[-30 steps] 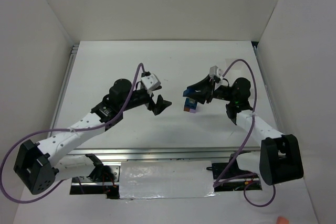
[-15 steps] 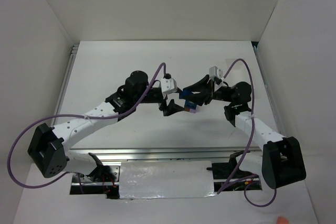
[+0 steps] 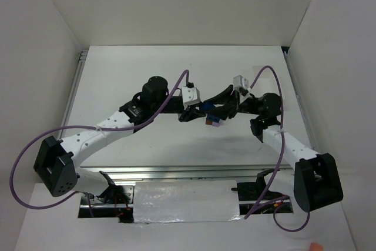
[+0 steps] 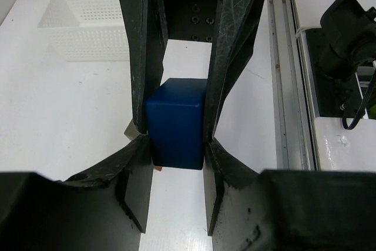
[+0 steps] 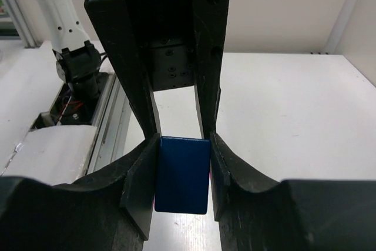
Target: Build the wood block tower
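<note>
The wood block tower [image 3: 211, 119] stands mid-table, lavender and brown-orange low, a dark blue block [image 3: 207, 107] on top. My left gripper [image 3: 197, 113] reaches in from the left and is shut on another blue block [image 4: 176, 123], held above the tower, its fingertips [image 4: 140, 151] pressed to the block's sides. My right gripper [image 3: 214, 110] comes from the right and is shut on the same blue block [image 5: 182, 174]. In each wrist view the other gripper's long black fingers flank the block from beyond. A sliver of orange [image 4: 157, 169] shows under the block; the lower blocks are mostly hidden.
A white perforated tray [image 4: 88, 22] shows at the far left in the left wrist view. The aluminium rail [image 3: 176, 171] and both arm bases lie along the near edge. White walls close in the table [image 3: 117, 74] on three sides.
My left arm swung right from mid-table to the tower and its open jaws closed on the blue block held above it. The right gripper stayed on the block, shifting only slightly.
</note>
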Robot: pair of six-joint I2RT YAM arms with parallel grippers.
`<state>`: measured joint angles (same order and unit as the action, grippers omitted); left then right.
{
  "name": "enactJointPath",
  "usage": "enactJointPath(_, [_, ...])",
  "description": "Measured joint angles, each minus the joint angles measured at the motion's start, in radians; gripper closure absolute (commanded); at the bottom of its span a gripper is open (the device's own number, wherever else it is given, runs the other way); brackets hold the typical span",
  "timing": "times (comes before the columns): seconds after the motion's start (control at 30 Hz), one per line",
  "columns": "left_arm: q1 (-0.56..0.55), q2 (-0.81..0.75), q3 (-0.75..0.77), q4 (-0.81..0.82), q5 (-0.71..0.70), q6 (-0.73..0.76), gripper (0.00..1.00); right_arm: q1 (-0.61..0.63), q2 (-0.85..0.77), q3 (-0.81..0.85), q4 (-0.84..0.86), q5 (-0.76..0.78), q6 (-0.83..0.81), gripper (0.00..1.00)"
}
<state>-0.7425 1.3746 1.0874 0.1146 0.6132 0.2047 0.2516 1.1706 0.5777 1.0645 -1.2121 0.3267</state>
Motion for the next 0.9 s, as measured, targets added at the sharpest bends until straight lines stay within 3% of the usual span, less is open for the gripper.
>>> enactJointPath(0.1, [0.0,0.0,0.0,-0.004,-0.003,0.002,0.94,0.002,-0.007,0.008,-0.041,-0.005,-0.028,0.88])
enactJointPath(0.23, [-0.001,-0.001,0.0,-0.006,-0.011,0.003,0.98,0.006,-0.037,0.039,-0.192,-0.008,-0.125,0.81])
enactJointPath(0.3, [-0.001,-0.004,0.0,-0.01,-0.017,0.003,1.0,0.011,-0.056,0.06,-0.296,-0.007,-0.19,0.66])
enactJointPath(0.57, [-0.003,-0.005,0.028,-0.052,-0.065,0.014,1.0,0.021,-0.079,0.237,-0.808,0.022,-0.512,0.43])
enactJointPath(0.9, [-0.01,-0.003,0.041,-0.144,-0.12,0.038,1.0,0.021,-0.085,0.35,-1.167,0.084,-0.748,0.38])
